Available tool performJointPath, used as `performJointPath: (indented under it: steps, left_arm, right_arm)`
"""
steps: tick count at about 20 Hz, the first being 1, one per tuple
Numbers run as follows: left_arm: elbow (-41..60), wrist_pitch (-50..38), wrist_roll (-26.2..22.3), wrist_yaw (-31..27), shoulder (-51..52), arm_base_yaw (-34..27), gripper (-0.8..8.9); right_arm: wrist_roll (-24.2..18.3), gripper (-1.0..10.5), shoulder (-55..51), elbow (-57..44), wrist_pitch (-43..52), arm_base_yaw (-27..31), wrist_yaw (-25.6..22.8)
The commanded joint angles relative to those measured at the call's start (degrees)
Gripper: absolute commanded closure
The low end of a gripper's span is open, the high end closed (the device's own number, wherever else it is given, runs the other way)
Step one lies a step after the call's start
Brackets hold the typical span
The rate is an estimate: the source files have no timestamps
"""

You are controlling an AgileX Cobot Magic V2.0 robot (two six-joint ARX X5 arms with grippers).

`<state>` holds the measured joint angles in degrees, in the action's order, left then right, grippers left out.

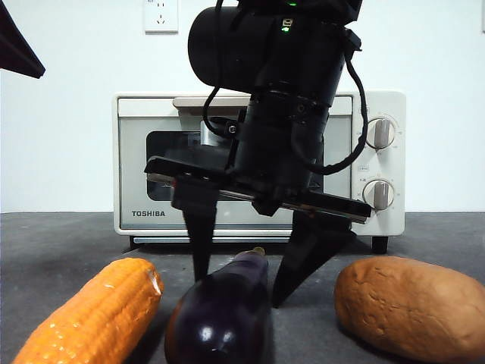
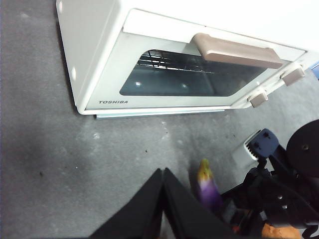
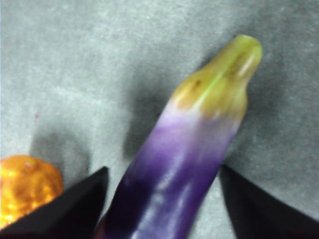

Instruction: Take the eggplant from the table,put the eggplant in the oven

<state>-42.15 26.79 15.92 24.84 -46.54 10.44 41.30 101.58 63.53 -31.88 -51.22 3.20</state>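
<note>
Front view: the right hand [image 1: 241, 280] hangs low over the eggplant [image 1: 223, 311], jaws spread wide — one on each side, neither clearly touching. That eggplant lies on the worktop [image 1: 53, 243] before the oven [image 1: 151, 152], between corn [image 1: 95, 315] and a bread lump [image 1: 413, 303]. The left hand [image 2: 163, 172] — jaws pressed together, empty — waits near the oven.

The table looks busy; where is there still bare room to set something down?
Bare table runs between the Toshiba oven and the food row. The near row is crowded: corn cob, eggplant straddled by the open right end effector, bread lump.
</note>
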Motion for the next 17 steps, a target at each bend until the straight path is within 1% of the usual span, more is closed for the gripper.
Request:
performJointPath:
  steps: [1,2,4,6,8,12,14,17]
  left_arm:
    - [-1.3,-0.5,-1.4,0.2,-0.3,0.2,8.07]
    - [-1.3,-0.5,-1.4,0.2,-0.3,0.3,8.07]
    - [-1.3,0.3,-1.4,0.2,-0.3,0.3,8.07]
    - [-1.3,1.1,-1.6,0.2,-0.3,0.3,8.07]
    - [-1.3,0.7,-1.6,0.2,-0.5,1.0,8.07]
    - [-4.4,0.4,-1.6,0.1,-5.6,5.0,8.07]
    - [-7.4,0.4,-1.9,-1.2,-9.3,7.5,8.07]
    - [-14.0,0.5,-3.7,-3.5,-16.5,11.6,8.07]
  right_arm:
    - [2.3,7.4,1.0,1.2,0.3,-1.3,-0.3]
    - [2.6,7.6,0.9,1.2,0.1,-1.3,-0.3]
    - [2.7,7.7,0.5,1.8,-1.3,-1.5,-0.3]
    - [0.9,7.7,-1.3,3.3,-4.4,-1.5,-0.3]
    - [-4.5,7.7,-5.0,5.7,-9.5,-1.5,-0.2]
    - [-18.8,7.7,-16.2,8.2,-21.3,-1.5,-0.2]
    - [-23.8,7.7,-21.5,8.2,-24.9,-1.5,-0.3]
    - [-29.2,7.7,-29.3,8.2,-28.9,-1.5,-0.3]
